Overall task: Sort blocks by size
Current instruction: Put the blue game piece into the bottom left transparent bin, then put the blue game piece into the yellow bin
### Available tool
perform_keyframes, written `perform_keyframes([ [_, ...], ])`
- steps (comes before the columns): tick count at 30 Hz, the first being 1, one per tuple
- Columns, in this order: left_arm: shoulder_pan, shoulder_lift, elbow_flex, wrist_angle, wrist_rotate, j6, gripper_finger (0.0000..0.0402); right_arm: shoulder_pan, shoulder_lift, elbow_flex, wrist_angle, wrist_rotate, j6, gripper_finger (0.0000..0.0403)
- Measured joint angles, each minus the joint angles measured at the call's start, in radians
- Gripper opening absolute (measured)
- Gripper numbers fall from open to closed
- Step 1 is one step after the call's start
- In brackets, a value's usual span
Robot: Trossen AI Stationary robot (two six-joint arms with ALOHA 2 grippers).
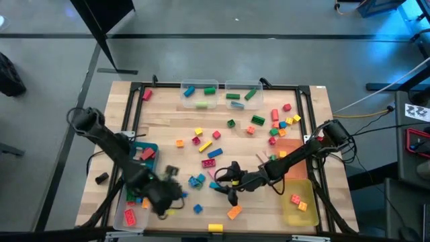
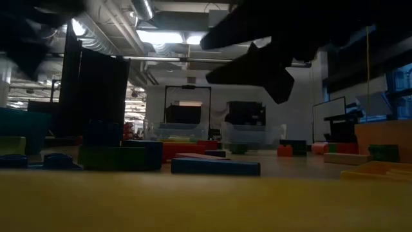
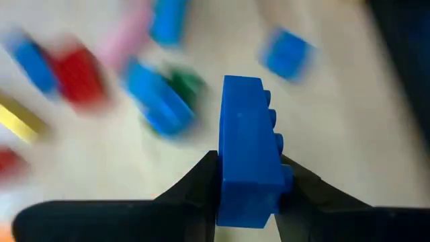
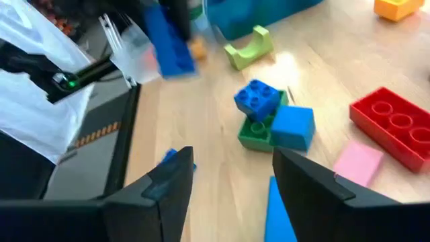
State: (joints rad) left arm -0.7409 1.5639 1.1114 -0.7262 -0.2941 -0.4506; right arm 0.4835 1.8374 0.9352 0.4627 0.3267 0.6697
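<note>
With the left gripper [image 3: 250, 195] pinching a long blue brick [image 3: 247, 151] above the surface [image 1: 168, 124] near seven o'clock, it should carry it level to the matching bin while the right gripper [image 4: 228, 181], spread and empty, waits at six.

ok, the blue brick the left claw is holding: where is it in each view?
High view: hidden under the left claw, lower left.
Low view: cannot pick it out.
Left wrist view: blue brick at centre, clamped between the fingers.
Right wrist view: upper left, blurred.
Shared landmark: the blue-and-green brick cluster.
</note>
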Motion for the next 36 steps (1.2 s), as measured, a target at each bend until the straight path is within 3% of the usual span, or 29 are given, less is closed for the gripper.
perform_keyframes([
  [9, -0.202, -0.086, 0.0, -0.256, 0.417, -0.692, 0.0104, 0.0, 0.0, 0.0, -0.049, -0.005, 0.001, 0.0205],
  [12, -0.256, -0.087, 0.0, -0.316, 0.48, -0.809, 0.0106, 0.0, 0.0, 0.0, -0.049, -0.005, 0.001, 0.0205],
  [17, -0.314, -0.085, -0.008, -0.347, 0.472, -0.98, 0.0107, 0.0, 0.0, 0.0, -0.05, -0.005, 0.002, 0.0205],
  [25, -0.316, -0.085, -0.008, -0.407, 0.423, -1.072, 0.0147, 0.0, 0.0, 0.0, -0.056, -0.006, 0.002, 0.0205],
  [30, -0.307, -0.085, -0.008, -0.404, 0.411, -0.98, 0.0182, 0.0, 0.0, 0.0, -0.056, -0.006, 0.002, 0.0205],
  [36, -0.245, -0.085, -0.008, -0.323, 0.37, -0.86, 0.0189, 0.0, 0.0, 0.0, -0.055, -0.005, 0.002, 0.0205],
])
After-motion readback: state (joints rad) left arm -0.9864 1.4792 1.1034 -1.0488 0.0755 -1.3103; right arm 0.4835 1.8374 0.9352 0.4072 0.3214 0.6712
